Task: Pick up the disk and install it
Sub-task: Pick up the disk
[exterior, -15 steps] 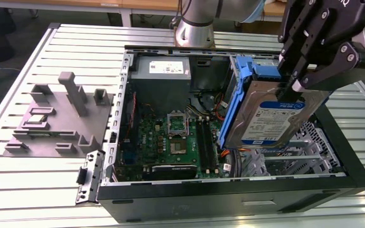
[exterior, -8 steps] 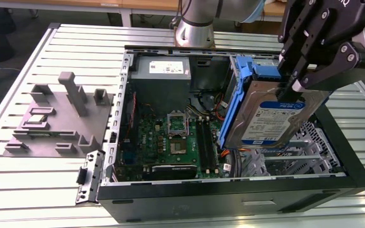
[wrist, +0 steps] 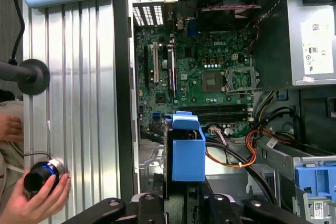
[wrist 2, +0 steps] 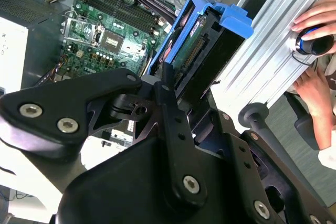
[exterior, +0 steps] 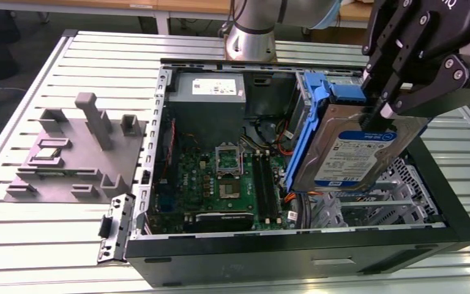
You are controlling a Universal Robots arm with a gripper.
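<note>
- One gripper, black and two-fingered, is clamped on the upper end of the disk. I judge the grasp secure, since the drive hangs from it with nothing else visibly bearing it.
- Directly under the gripper the disk hangs tilted. A blue rail runs along its edge on the motherboard side.
- As I judge progress, the pick-up is done and the install is not. The drive's lower end dips into the open computer case above the metal drive cage. It is not seated, and I cannot tell whether it touches the cage.
- Past the disk, inside the case, lies the green motherboard, with the grey power supply beyond that.
- Outside the case, well apart from the gripper, a grey fixture block sits on the slatted metal table.
- The exterior view gives me the label face and the tilt of the drive.
- The second wrist view gives me the drive's connector end, framed in blue plastic between the fingers.
- The first wrist view looks along the blue rail to the orange cables beneath.
- Both wrist views add a person's hand on the table beside the case, resting on a small dark round device.
</note>
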